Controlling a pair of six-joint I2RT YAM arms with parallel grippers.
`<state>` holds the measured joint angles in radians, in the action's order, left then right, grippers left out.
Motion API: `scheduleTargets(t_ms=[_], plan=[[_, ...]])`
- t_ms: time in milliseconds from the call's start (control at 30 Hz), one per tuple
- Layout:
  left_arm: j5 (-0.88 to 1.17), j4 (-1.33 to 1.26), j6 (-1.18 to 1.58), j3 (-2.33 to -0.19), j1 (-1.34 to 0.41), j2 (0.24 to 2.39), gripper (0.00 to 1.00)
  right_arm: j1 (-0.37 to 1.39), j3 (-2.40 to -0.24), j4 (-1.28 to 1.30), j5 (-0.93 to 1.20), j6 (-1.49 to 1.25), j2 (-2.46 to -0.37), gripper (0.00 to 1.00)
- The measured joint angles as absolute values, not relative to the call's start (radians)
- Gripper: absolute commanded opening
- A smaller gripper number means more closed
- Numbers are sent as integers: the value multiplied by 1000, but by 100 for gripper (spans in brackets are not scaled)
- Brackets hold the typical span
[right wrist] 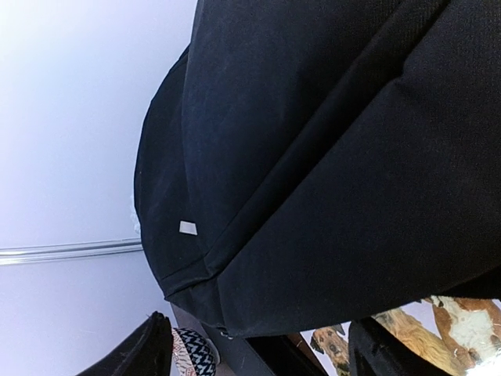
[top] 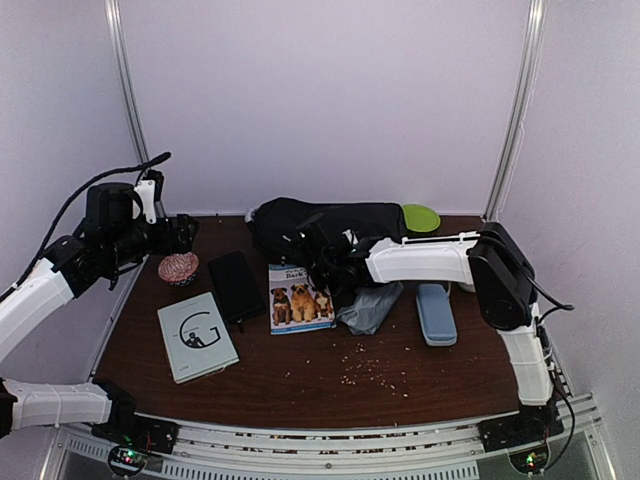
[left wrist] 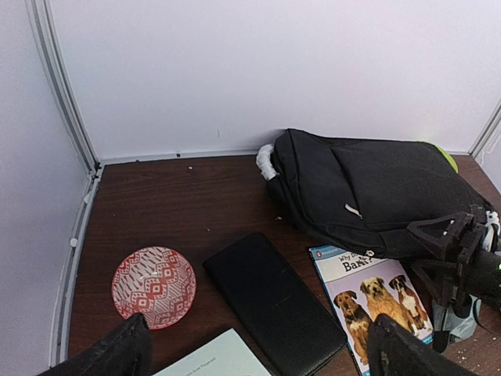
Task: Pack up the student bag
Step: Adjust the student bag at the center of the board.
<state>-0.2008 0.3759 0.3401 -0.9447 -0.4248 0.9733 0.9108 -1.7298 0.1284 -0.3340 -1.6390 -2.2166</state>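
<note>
The student bag [top: 330, 222] is a large black backpack lying on its side at the back of the table, also seen in the left wrist view [left wrist: 376, 192]. It fills the right wrist view [right wrist: 329, 157]. My right gripper [top: 325, 256] is at the bag's front edge. Its fingers [right wrist: 145, 348] stand wide apart, open, and the bag's hem hangs just above the gap. My left gripper [top: 185, 232] hovers at the back left, open and empty [left wrist: 262, 352], about above the red patterned bowl.
On the table lie a red patterned bowl [top: 178, 267], the black notebook [top: 236, 285], a dog picture book [top: 298, 298], a white book [top: 197, 336], a grey plastic pouch [top: 370, 308] and a light-blue pencil case [top: 436, 313]. A green object [top: 421, 217] sits behind the bag. Crumbs lie near the front.
</note>
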Motion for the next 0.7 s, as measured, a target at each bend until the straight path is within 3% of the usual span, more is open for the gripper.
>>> scheduleTargets(t_ms=[300, 600, 700], plan=[[-200, 376, 340, -945, -425, 974, 98, 885, -1763, 139, -339, -1708, -2282, 45], [-200, 376, 340, -945, -425, 977, 98, 870, -1784, 126, -322, -1673, -2286, 2], [-200, 376, 340, -945, -425, 977, 98, 866, -1784, 122, -302, -1640, -2285, 0]])
